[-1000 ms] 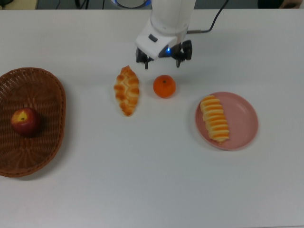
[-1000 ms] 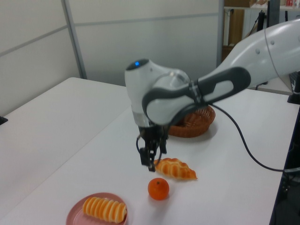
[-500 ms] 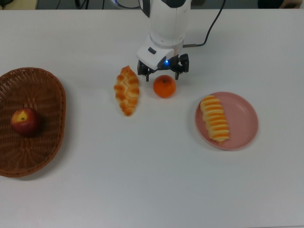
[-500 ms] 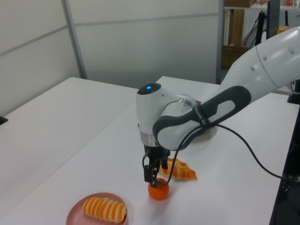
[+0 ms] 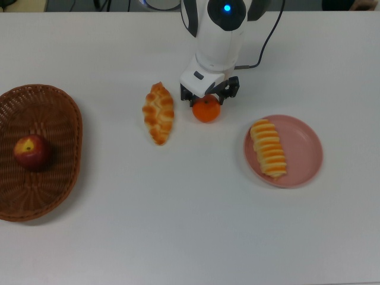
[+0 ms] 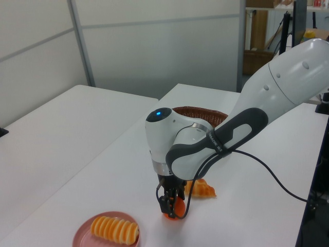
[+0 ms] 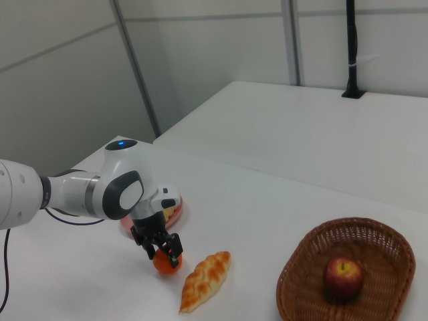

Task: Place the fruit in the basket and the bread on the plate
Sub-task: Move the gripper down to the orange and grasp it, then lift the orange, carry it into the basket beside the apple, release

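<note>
The mandarin (image 5: 206, 110) sat on the white surface (image 5: 178, 208) near the middle of the top view, between the braided pastry (image 5: 158, 113) on the top view's left and the pink plate (image 5: 309, 148) on the top view's right; the end effector (image 5: 209, 95) was down over it, its fingers spread to either side of the fruit, one at each flank, and whether they touched the skin could not be told; in the left view the mandarin (image 6: 177, 208) showed only partly behind the black fingers, and in the right view it (image 7: 164, 263) lay just beneath them. The pastry lay lengthwise, near the mandarin but apart from it. The striped roll (image 5: 268, 148) lay on the plate, towards its left half in the top view. The apple (image 5: 31, 151) rested inside the wicker basket (image 5: 65, 113), at the far left edge of the top view, well apart from the other things. The white arm (image 5: 219, 29) reached in from the top view's upper edge, a blue light showing on it, with a black cable (image 5: 267, 35) trailing beside it.
</note>
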Robot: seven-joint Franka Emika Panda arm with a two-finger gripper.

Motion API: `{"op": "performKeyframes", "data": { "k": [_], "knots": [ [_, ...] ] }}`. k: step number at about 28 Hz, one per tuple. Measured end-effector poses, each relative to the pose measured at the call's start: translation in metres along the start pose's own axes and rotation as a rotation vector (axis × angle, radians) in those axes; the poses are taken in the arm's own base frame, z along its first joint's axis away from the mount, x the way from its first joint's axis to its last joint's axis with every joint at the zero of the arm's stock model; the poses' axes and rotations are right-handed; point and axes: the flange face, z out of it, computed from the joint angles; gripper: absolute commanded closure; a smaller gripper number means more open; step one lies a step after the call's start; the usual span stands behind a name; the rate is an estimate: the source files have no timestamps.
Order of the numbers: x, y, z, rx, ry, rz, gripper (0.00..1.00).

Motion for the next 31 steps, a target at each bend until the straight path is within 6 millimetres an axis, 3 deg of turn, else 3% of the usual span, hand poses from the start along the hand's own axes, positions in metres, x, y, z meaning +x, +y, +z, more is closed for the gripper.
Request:
{"op": "performKeyframes", "data": {
  "k": [2, 9, 14, 23, 26, 31],
  "knots": [
    [0.0, 0.0, 0.0, 0.0, 0.001, 0.002, 1.0],
    [0.001, 0.004, -0.003, 0.0, 0.003, 0.011, 1.0],
    [0.008, 0.025, -0.035, -0.005, -0.007, 0.051, 1.0],
    [0.03, 0.108, -0.151, 0.053, 0.066, 0.208, 1.0],
    [0.031, 0.142, -0.174, 0.057, 0.098, 0.253, 1.0],
    [0.026, 0.193, -0.18, 0.04, 0.118, 0.252, 1.0]
  ]
}}
